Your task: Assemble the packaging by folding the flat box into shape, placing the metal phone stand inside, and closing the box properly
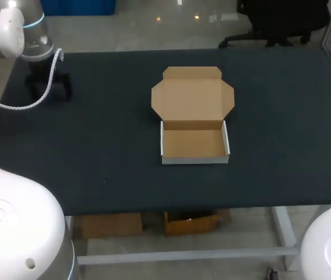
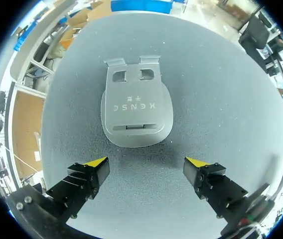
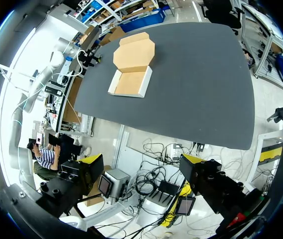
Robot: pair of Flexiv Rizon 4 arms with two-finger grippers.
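My left gripper (image 2: 146,167) hangs released, its yellow-tipped fingers spread wide and touching nothing, low over the dark table (image 1: 95,146) in the upper left of the head view. I judge it is parked there to come down on the phone stand (image 2: 136,112), which lies flat just ahead of the fingers and centred on the gap between them. The stand is a matte grey metal plate with a rounded body, two cut-out windows near its far end, a slot near the fingers and a pair of small tabs on the far edge. Being thin and flat on the felt-like cloth, it will probably have to be caught by its edges. From the head camera the wrist seems to hide it, so I cannot place it there. The box (image 1: 194,143) sits at the centre of the frame, well apart from the stand. It is already folded into a shallow tray of brown kraft card with white outer walls, and its lid (image 1: 192,99) is laid back flat, ready for loading. My right gripper (image 3: 141,164) is likewise slack and empty, held out past the table's edge.
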